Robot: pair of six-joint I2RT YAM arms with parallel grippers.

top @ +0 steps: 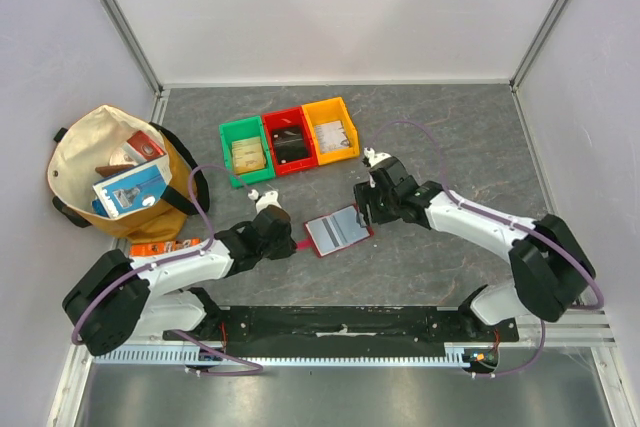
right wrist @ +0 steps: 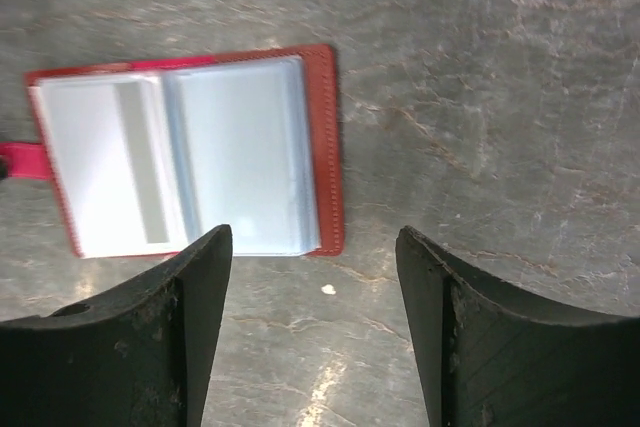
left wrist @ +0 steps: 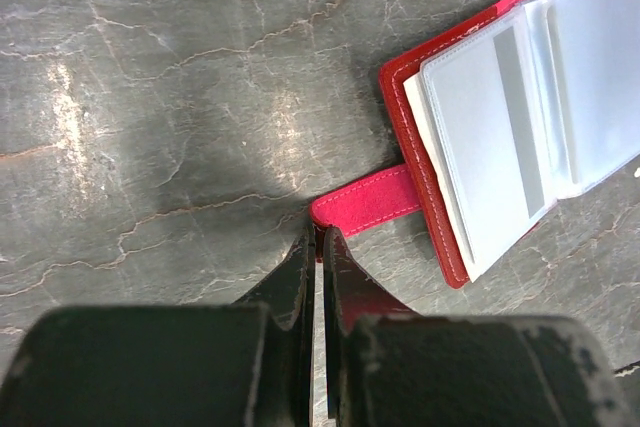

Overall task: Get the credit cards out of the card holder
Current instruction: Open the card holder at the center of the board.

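Closest to the lens on my left wrist cam is the left tool (left wrist: 316,239), fingers pressed together with barely a sliver between them. The tips sit right at the end of the red strap (left wrist: 368,200) sticking out of the card holder (left wrist: 590,57). I honestly can't tell from here if they're nipping the strap's edge or just touching it.

On the other wrist cam the right tool (right wrist: 312,242) is spread wide with nothing between its fingers. The holder's corner on the far side from the strap shows in the gap in that view. I can't say whether the fingers touch the counter (top: 450,147).

The card holder itself lies open and flat on the dark marbled counter, right between the two tools, with the clear sleeves facing up. You can see a pale card (left wrist: 475,147) with a grey stripe through the sleeve nearest the strap.

Further back there's a row of three small bins side by side: green bin (top: 244,152), red bin (top: 289,141) and yellow bin (top: 332,131), each with stuff in it. Way off on the left is a cream and mustard bag (top: 80,162) with boxes poking out, and an orange packet (top: 158,248) lies just in front of it by my left arm.
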